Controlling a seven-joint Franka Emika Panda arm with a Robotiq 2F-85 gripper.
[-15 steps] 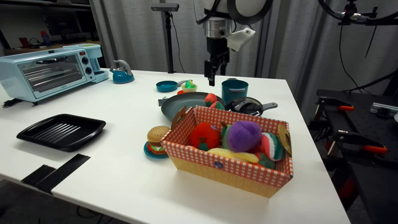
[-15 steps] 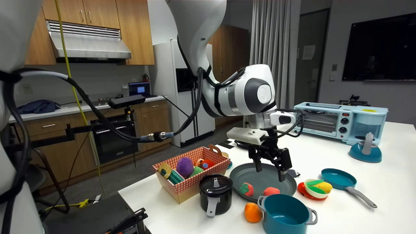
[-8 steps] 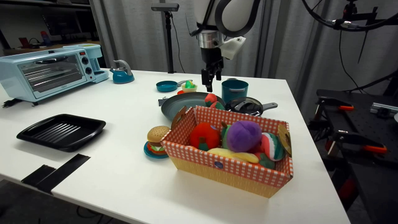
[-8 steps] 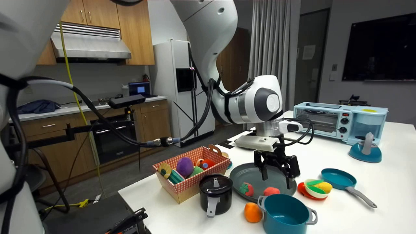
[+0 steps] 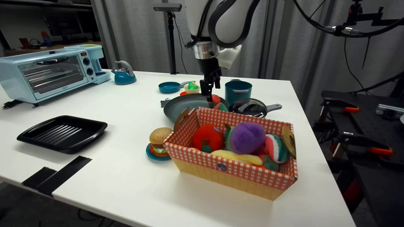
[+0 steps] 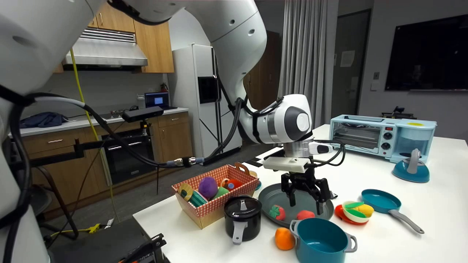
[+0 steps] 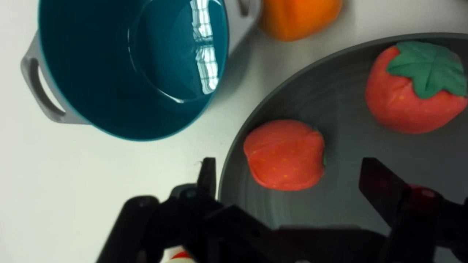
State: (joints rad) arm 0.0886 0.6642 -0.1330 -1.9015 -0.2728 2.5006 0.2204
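Note:
My gripper (image 7: 287, 165) stands open just above a grey round pan (image 7: 340, 193), its black fingers wide apart with nothing between them in their grip. Closest to it is a red plush strawberry (image 7: 285, 155), lying in the pan near its rim; in the wrist view it appears between and slightly beyond the fingertips. A second strawberry (image 7: 406, 109) with a green leaf top lies further along the pan. In both exterior views the gripper (image 6: 306, 207) hangs over the pan, partly covering the nearer strawberry (image 5: 216, 98) in an exterior view.
A teal pot (image 6: 321, 252) and an orange (image 6: 284, 239) stand beside the pan. Around it are a lidded black pot (image 6: 243, 224), a checked basket (image 5: 221, 181) of plush food, a corn bowl (image 6: 360, 218) and a teal skillet (image 6: 373, 204). A burger (image 5: 160, 140) sits near the basket.
The arm has come down towards the pan, bringing the fingertips close to the nearer strawberry. The gripper has stayed open, and the objects on the table have not moved.

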